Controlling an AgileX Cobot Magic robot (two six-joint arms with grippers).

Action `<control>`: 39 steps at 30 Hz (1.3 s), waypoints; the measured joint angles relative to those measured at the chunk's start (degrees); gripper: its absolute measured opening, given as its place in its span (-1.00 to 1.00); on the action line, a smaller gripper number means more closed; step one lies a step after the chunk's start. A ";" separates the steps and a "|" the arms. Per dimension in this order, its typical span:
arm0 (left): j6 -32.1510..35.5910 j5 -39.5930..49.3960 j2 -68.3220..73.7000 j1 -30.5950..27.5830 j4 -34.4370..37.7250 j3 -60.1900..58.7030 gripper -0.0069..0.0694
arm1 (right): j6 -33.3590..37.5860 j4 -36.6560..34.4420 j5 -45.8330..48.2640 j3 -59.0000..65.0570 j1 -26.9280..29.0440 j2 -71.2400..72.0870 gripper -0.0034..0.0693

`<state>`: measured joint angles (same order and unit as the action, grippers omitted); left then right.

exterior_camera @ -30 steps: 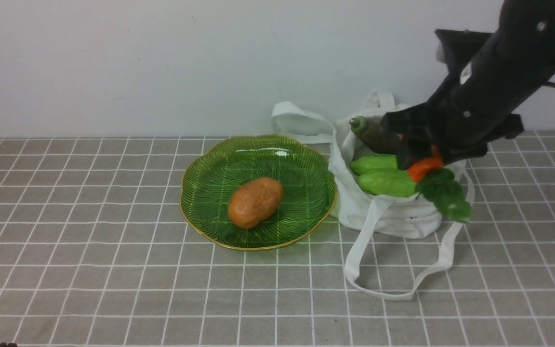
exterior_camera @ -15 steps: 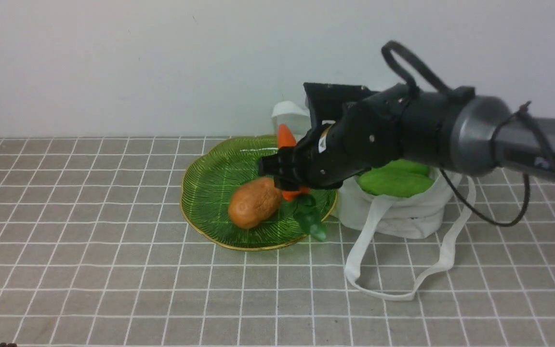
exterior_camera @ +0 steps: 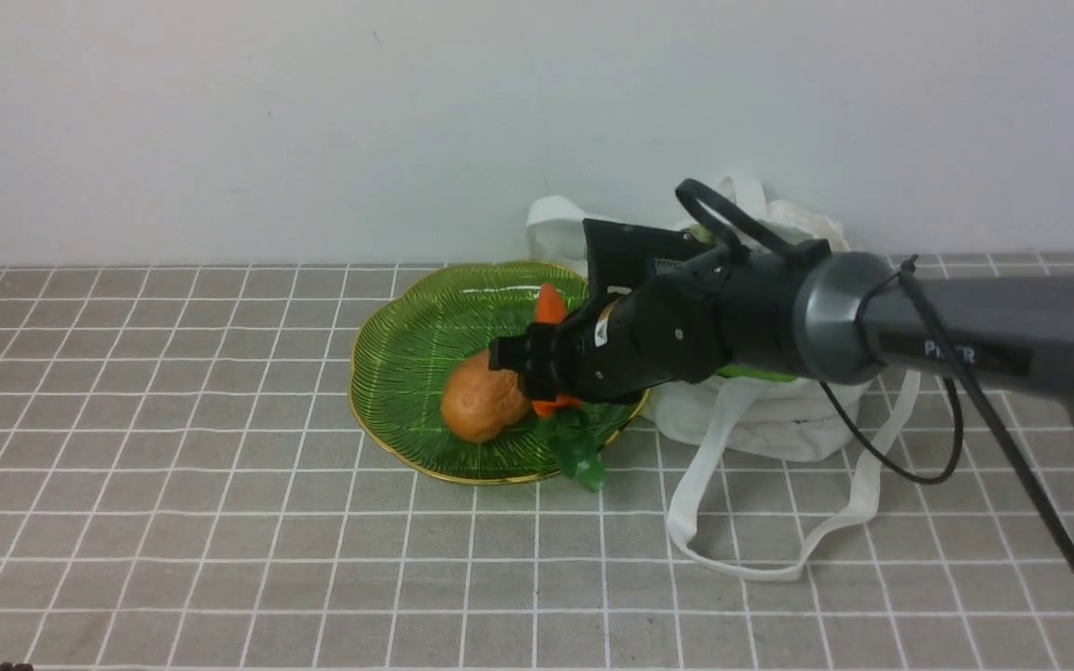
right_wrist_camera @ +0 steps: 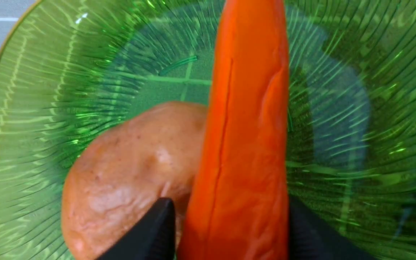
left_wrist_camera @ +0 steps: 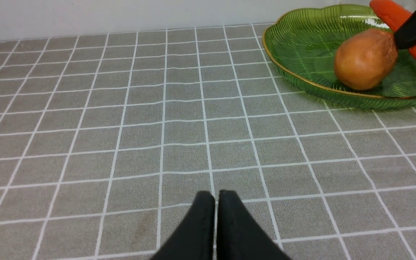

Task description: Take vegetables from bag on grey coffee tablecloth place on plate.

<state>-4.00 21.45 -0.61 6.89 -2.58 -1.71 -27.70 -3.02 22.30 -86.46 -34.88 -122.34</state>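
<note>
Carrot with thick end in right gripper, black fingers opening on both sides of it. Orange tip aimed far and slightly up, over right half of plate; contact with glass not clear. Green leaves drooping past near rim toward tablecloth. Brown potato just left of carrot, lying mid-plate, right against it in wrist view. White bag just right of plate, at its rim, mostly hidden behind right arm; strap looped out on near side. Sliver of green cucumber under arm at bag mouth. Left gripper low over tablecloth, near and left of plate, well apart from it, fingers pressed together, nothing held.
</note>
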 joint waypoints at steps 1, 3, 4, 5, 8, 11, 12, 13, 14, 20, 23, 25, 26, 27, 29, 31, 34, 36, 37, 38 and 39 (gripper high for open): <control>0.00 0.00 0.00 0.00 0.00 0.00 -0.83 | 0.00 0.00 0.00 0.00 0.00 0.06 0.35; 0.00 0.00 0.00 0.00 0.00 0.00 -0.83 | -0.05 -0.06 0.58 0.00 0.00 0.42 0.56; 0.00 0.00 0.00 0.00 0.00 0.00 -0.83 | -0.05 -0.06 1.42 -0.08 0.02 0.72 0.63; 0.00 0.00 0.00 0.00 0.00 0.00 -0.83 | -0.05 -0.06 2.65 -0.58 0.13 1.36 0.73; 0.00 0.00 0.00 0.00 0.00 0.00 -0.83 | 0.62 0.11 7.20 -2.92 0.33 3.48 0.84; 0.00 0.00 0.00 0.00 0.00 0.00 -0.83 | 2.75 0.99 15.01 -7.86 0.76 7.05 0.86; 0.00 0.00 0.00 0.00 0.00 0.00 -0.83 | 4.07 1.57 18.29 -9.95 0.83 8.42 0.85; 0.00 0.00 0.00 0.00 0.00 0.00 -0.83 | 5.64 1.97 21.83 -12.31 0.85 9.81 0.84; 0.00 0.00 0.00 0.00 0.00 0.00 -0.83 | 5.98 2.09 23.30 -13.29 0.85 10.09 0.83; 0.00 0.00 0.00 0.00 0.00 0.00 -0.83 | 19.24 4.13 46.38 -29.86 0.85 18.69 0.46; 0.00 0.00 0.00 0.00 0.00 0.00 -0.83 | 24.05 6.29 49.02 -33.86 0.85 22.24 0.17; 0.00 0.00 0.00 0.00 0.00 0.00 -0.83 | 25.43 6.93 49.80 -34.43 0.85 24.91 -0.04; 0.00 0.00 0.00 0.00 0.00 0.00 -0.83 | 25.85 6.98 50.10 -34.50 0.85 26.47 -0.17; 0.00 0.00 0.00 0.00 0.00 0.00 -0.83 | 26.09 6.98 50.37 -34.57 0.85 27.40 -0.27; 0.00 0.00 0.00 0.00 0.00 0.00 -0.83 | 26.39 6.88 50.77 -34.63 0.85 30.57 -0.49; 0.00 0.00 0.00 0.00 0.00 0.00 -0.83 | 26.67 6.25 50.90 -34.28 0.85 34.19 -0.70; 0.00 0.00 0.00 0.00 0.00 0.00 -0.83 | 27.10 5.40 50.90 -30.75 0.85 41.01 -0.90; 0.00 0.00 0.00 0.00 0.00 0.00 -0.83 | 27.31 5.47 50.90 -27.87 0.85 44.16 -0.92; 0.00 0.00 0.00 0.00 0.00 0.00 -0.83 | 27.70 6.01 50.93 -24.87 0.85 48.11 -0.94; 0.00 0.00 0.00 0.00 0.00 0.00 -0.83 | 27.70 6.99 50.93 -20.92 0.85 52.33 -0.94; 0.00 0.00 0.00 0.00 0.00 0.00 -0.83 | 27.70 7.68 50.98 -18.53 0.85 54.19 -0.94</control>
<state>-4.00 21.45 -0.61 6.89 -2.58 -1.71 0.00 4.66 73.28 -104.98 -34.03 -68.15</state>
